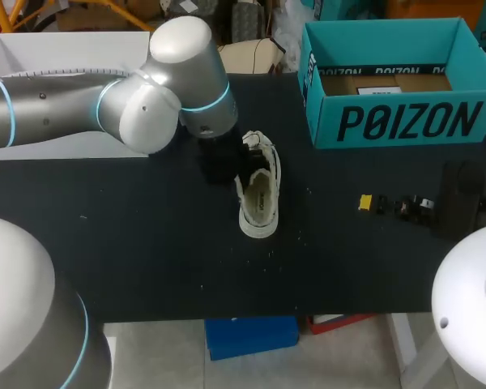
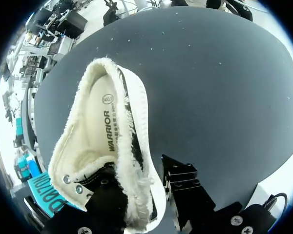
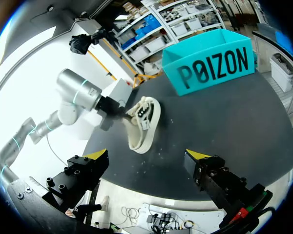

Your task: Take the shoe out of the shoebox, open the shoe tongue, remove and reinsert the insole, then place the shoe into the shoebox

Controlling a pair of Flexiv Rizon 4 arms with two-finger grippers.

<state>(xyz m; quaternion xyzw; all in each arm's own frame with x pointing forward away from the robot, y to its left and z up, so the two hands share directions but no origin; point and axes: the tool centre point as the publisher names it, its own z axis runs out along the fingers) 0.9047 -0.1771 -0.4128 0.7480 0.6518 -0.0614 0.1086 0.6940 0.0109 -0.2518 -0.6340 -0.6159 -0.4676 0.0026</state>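
Got the shoe [image 2: 107,141] pinched by its side wall in the left gripper [image 2: 136,181], with the right gripper [image 3: 149,155] wide open, holding nothing, well back from it.

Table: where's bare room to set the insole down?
Free: the table between the left arm and the near edge; also the strip between shoe and right gripper. Crowded: the shoe's far end, by the left gripper.
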